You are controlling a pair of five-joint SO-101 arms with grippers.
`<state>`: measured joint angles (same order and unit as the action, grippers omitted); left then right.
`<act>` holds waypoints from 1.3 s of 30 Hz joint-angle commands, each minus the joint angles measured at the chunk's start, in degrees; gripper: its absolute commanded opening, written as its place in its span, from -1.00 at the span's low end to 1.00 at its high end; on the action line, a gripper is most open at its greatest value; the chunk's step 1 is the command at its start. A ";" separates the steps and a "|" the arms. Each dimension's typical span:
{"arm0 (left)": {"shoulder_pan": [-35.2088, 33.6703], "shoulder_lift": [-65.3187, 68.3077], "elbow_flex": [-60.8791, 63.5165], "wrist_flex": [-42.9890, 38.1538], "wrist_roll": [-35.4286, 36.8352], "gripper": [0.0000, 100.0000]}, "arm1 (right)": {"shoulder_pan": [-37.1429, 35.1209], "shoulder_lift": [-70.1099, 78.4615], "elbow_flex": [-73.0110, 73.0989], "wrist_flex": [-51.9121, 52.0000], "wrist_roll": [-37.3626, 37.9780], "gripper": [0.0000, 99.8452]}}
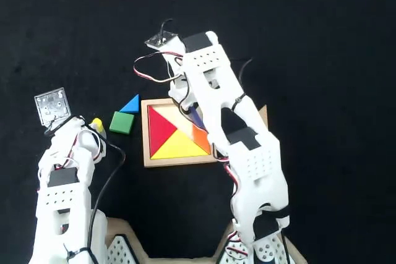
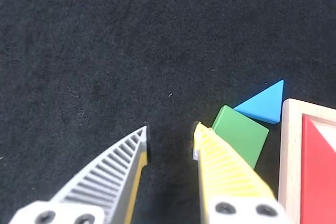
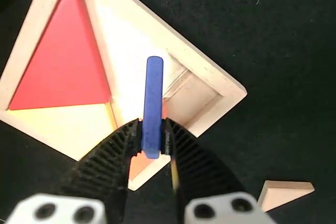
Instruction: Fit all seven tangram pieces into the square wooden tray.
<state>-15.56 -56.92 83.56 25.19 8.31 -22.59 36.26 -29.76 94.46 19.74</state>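
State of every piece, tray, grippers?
wooden tray, partly filled
red triangle, in tray
yellow triangle, in tray
orange piece, in tray
dark blue piece, gripped over tray
green square, on table
light blue triangle, on table
plain wood triangle, on table
left gripper, open
right gripper, shut on dark blue piece

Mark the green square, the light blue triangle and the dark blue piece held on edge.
green square (image 2: 242, 136), left wrist view, middle of its top face.
light blue triangle (image 2: 264, 105), left wrist view, middle of its top face.
dark blue piece (image 3: 153, 90), right wrist view, its narrow edge face.
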 commanded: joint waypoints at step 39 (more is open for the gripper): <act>0.57 -0.97 -0.31 -1.05 0.09 -0.70 | 1.14 0.66 -3.21 -13.19 -4.13 -0.98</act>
<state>-15.56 -56.92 83.56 25.19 8.31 -19.78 36.97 -31.96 83.21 15.25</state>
